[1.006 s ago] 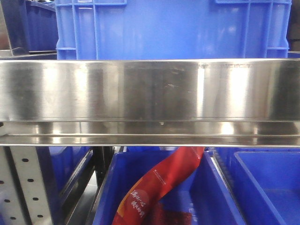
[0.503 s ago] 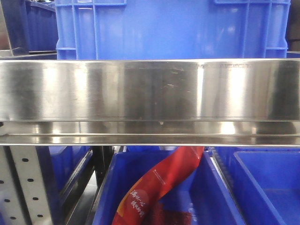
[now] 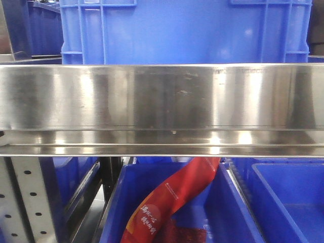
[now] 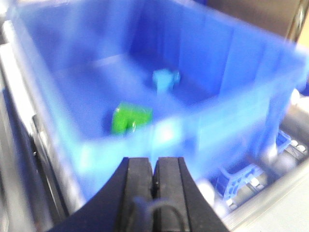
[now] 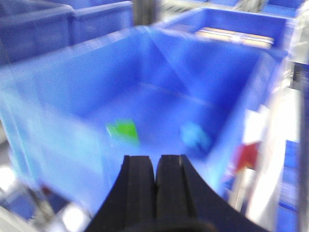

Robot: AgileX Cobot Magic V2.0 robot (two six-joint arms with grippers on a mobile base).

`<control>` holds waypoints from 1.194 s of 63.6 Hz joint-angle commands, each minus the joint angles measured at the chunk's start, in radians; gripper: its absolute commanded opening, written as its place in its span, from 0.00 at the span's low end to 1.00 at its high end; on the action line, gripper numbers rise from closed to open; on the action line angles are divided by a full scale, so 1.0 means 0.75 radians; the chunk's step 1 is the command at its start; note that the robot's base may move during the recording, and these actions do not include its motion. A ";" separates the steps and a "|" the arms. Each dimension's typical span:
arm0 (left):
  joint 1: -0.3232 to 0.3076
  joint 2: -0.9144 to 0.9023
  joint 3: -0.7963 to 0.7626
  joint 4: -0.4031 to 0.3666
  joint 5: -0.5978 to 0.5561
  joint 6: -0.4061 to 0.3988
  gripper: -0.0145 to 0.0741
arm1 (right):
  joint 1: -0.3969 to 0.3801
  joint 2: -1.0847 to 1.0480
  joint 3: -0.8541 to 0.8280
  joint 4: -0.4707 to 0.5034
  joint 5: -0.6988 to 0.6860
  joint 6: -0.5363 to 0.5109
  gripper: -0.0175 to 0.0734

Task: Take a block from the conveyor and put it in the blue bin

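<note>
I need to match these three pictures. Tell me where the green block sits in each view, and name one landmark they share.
Front view: not in it; a steel rail fills the middle.
Left wrist: green block left of centre on the bin floor, above the shut left gripper.
Right wrist: green block left of centre, above the shut right gripper.
Shared landmark: the blue bin.

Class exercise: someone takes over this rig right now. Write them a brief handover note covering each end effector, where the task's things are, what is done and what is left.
Left end effector: shut, empty, outside the blue bin.
Right end effector: shut, empty, facing the same bin.
Blue block: lying on the bin floor, apart from a green block.
Conveyor: not in any view.
Done: a blue block is in the bin.
Left: probably wait for the next block; wrist views are blurred.
</note>
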 commanded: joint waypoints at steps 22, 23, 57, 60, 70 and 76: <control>-0.007 -0.618 0.750 -0.001 -0.434 -0.019 0.04 | 0.003 -0.620 0.675 -0.019 -0.239 -0.008 0.02; -0.007 -0.630 0.768 -0.001 -0.444 -0.019 0.04 | 0.003 -0.632 0.688 -0.019 -0.242 -0.008 0.02; -0.007 -0.722 0.951 -0.004 -0.610 -0.019 0.04 | 0.003 -0.717 0.779 -0.019 -0.315 -0.008 0.02; -0.007 -0.722 0.951 -0.004 -0.610 -0.019 0.04 | 0.003 -0.717 0.779 -0.019 -0.315 -0.008 0.02; -0.007 -0.722 0.951 -0.004 -0.610 -0.019 0.04 | 0.003 -0.717 0.779 -0.019 -0.315 -0.008 0.02; -0.007 -0.722 0.951 -0.004 -0.610 -0.019 0.04 | 0.003 -0.717 0.779 -0.019 -0.315 -0.008 0.02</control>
